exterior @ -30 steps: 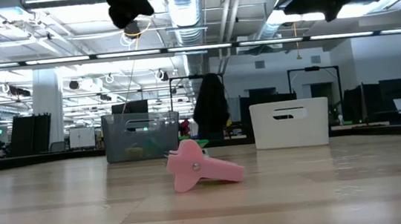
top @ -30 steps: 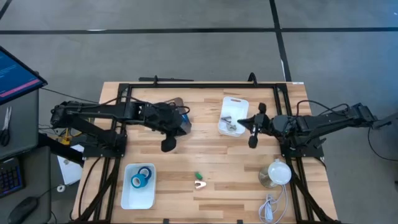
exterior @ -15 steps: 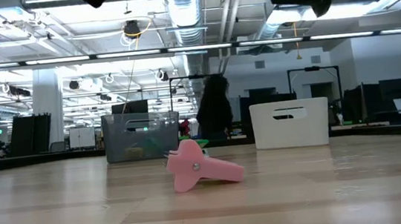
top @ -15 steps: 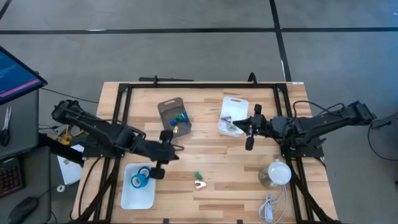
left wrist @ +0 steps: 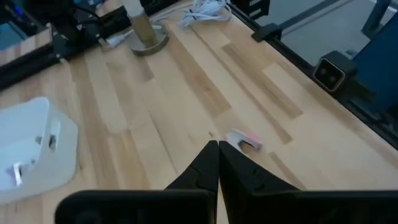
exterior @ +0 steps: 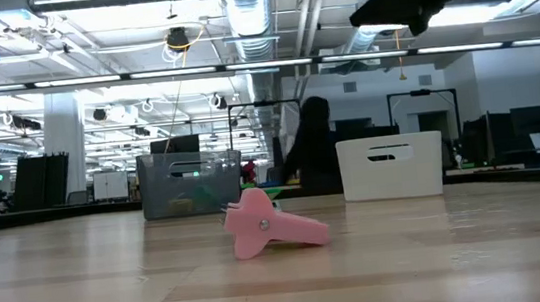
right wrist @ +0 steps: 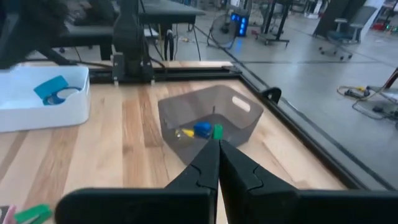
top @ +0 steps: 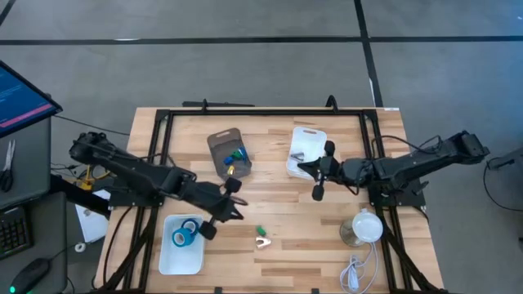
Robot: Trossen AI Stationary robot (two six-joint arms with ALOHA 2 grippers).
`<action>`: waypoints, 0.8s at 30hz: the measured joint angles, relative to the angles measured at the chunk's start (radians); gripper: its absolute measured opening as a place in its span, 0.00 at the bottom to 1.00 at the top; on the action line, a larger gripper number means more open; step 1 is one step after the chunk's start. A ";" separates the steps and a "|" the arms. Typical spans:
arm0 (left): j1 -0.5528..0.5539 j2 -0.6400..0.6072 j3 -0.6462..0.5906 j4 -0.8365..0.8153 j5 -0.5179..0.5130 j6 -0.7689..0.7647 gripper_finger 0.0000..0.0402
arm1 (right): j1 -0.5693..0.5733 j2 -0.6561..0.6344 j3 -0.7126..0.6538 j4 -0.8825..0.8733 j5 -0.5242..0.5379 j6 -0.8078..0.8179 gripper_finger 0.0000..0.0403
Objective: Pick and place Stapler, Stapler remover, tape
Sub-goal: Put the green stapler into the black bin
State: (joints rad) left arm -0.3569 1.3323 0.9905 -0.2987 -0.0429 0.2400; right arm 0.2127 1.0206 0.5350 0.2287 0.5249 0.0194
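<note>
Blue tape rolls [top: 184, 235] lie in a white tray [top: 167, 260] near the table's near left; the right wrist view shows them too [right wrist: 56, 90]. The pink stapler remover [top: 261, 242] lies on the bare wood [exterior: 268, 227], and the left wrist view shows it ahead of the fingers [left wrist: 244, 140]. My left gripper [top: 232, 214] hovers shut between the tape tray and the remover, touching nothing. My right gripper [top: 304, 167] hovers shut over a second white tray [top: 309, 135] holding small metal things; I cannot tell whether one is the stapler.
A grey bin [top: 227, 153] with blue, yellow and green bits stands at the far middle [right wrist: 211, 121]. A small green piece [top: 260, 231] lies by the remover. A round-based lamp [top: 361, 227] and white cable [top: 353, 273] sit near right. A person passes in the room behind [exterior: 315, 146].
My left gripper has swung from above the grey bin toward the table's near edge, then slightly right, and now hangs beside the tape tray. My right gripper has crept toward the table's left over the second white tray. The person in the background has walked to the right.
</note>
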 joint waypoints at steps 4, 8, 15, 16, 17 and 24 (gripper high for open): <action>0.062 0.080 0.000 0.068 0.139 0.015 0.00 | 0.005 -0.017 0.000 0.001 0.000 -0.016 0.00; 0.091 0.166 0.000 0.102 0.208 0.015 0.00 | 0.017 -0.032 0.001 -0.009 -0.001 -0.020 0.00; 0.106 0.206 0.002 0.127 0.209 0.015 0.00 | 0.016 -0.034 0.000 -0.034 -0.001 -0.027 0.00; 0.109 0.206 0.002 0.131 0.209 0.015 0.00 | 0.016 -0.034 0.000 -0.037 -0.001 -0.027 0.00; 0.112 0.206 0.002 0.131 0.209 0.015 0.00 | 0.016 -0.034 0.000 -0.038 -0.001 -0.027 0.00; 0.120 0.207 0.002 0.134 0.209 0.037 0.00 | 0.024 -0.034 0.000 -0.054 -0.001 -0.022 0.00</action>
State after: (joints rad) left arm -0.2369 1.5389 0.9928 -0.1649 0.1664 0.2773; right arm 0.2363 0.9871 0.5350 0.1751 0.5243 -0.0029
